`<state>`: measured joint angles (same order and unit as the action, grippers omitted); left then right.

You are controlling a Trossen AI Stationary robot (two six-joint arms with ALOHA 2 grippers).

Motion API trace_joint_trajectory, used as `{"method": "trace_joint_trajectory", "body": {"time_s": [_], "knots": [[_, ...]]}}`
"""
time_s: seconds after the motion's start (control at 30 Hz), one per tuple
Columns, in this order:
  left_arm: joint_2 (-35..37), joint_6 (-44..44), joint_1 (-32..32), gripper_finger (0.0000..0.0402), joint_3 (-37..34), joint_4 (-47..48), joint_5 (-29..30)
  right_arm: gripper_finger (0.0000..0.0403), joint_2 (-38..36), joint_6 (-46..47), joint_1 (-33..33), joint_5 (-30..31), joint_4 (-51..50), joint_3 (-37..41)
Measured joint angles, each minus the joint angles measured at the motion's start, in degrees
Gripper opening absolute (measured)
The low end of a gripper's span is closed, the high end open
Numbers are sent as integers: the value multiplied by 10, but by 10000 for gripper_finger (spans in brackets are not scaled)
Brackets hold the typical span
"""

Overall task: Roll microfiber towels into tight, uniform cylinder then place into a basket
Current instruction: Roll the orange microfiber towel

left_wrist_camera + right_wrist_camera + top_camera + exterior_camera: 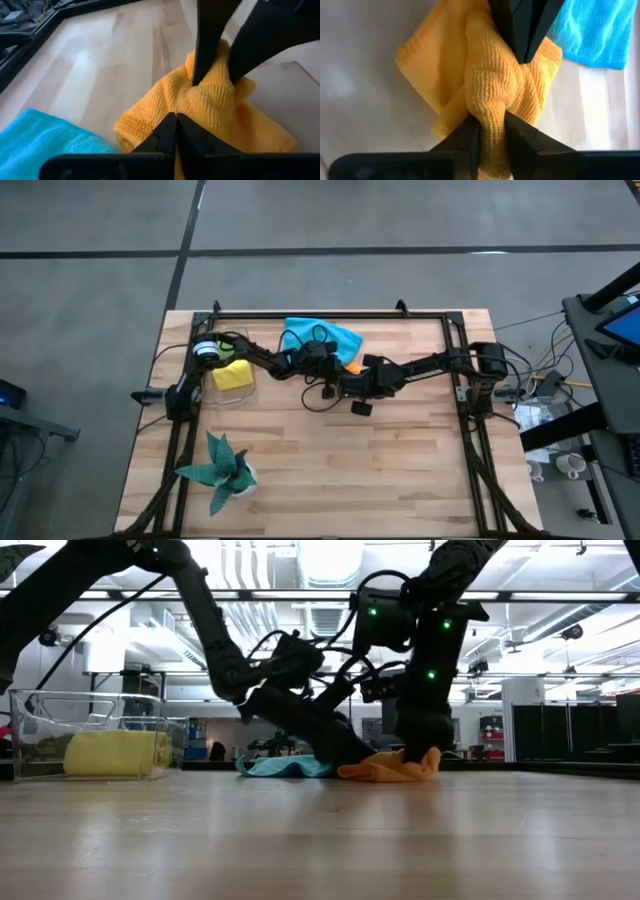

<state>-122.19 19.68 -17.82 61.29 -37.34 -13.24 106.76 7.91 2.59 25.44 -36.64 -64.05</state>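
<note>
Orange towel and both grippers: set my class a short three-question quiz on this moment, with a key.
1. True or false: the yellow towel lies in the basket.
2. Which towel do both grippers touch? A blue B orange C green
3. Fill in: the blue towel lies ___ the basket.

Key: 1 true. 2 B: right gripper pinches a fold of the orange towel; shut left gripper presses into it. 3 outside.

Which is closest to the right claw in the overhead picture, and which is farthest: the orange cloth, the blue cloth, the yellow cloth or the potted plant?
Measured from the right gripper:
1. Orange towel, pinched in its fingers.
2. Blue towel, just behind, toward the table's back edge.
3. Yellow towel, inside the basket on the left.
4. Plant, front-left corner.
</note>
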Motion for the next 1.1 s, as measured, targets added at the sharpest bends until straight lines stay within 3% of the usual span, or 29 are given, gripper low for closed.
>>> {"method": "trace_joint_trajectory", "body": {"time_s": [0.13,0.3,0.53,0.7,0.9,1.1], "knots": [[0,1,0,0,-20,-27,37,106,-3,-3,-2,-2,-9,-18],[-2,-11,0,0,-31,-49,44,159,-34,-8,-11,-1,-32,-28],[-2,-27,0,0,-31,-53,46,188,-122,41,-23,1,-15,10],[-3,-44,-1,0,-27,-53,47,185,-175,77,-56,-5,185,130],[-3,-44,-1,0,-27,-52,47,173,-158,72,-110,-17,457,251],[-3,-59,-1,0,-27,-46,47,154,-73,26,-115,58,533,256]]}}
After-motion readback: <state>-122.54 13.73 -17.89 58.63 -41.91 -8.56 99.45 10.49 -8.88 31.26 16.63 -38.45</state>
